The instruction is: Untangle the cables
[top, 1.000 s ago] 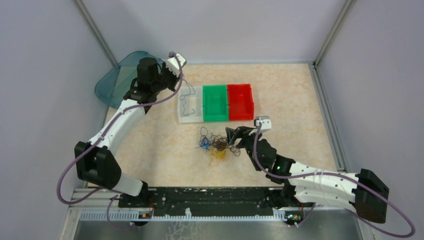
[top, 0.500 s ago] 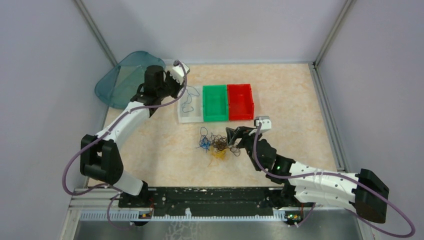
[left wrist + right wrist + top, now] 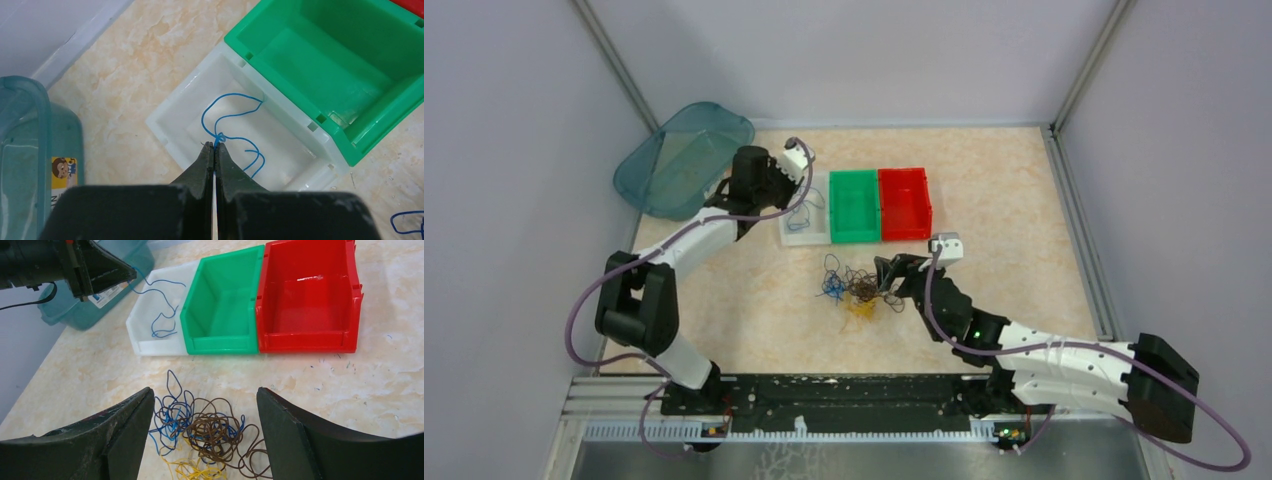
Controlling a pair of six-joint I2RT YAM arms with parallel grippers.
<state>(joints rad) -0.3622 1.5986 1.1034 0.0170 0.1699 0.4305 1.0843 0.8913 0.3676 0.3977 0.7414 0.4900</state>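
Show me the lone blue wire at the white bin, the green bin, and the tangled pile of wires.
blue wire [image 3: 218,136], left wrist view, on its small knot.
green bin [image 3: 222,310], right wrist view, on its bare floor.
tangled pile [image 3: 210,432], right wrist view, on the brown coil in its middle.

1. Blue, dark brown and yellow: tangled cables.
2. Blue: separate strand.
3. Plain colours: white bin, green bin, red bin.
4. Beige with orange marbling: tabletop.
5. Translucent teal: plastic container.
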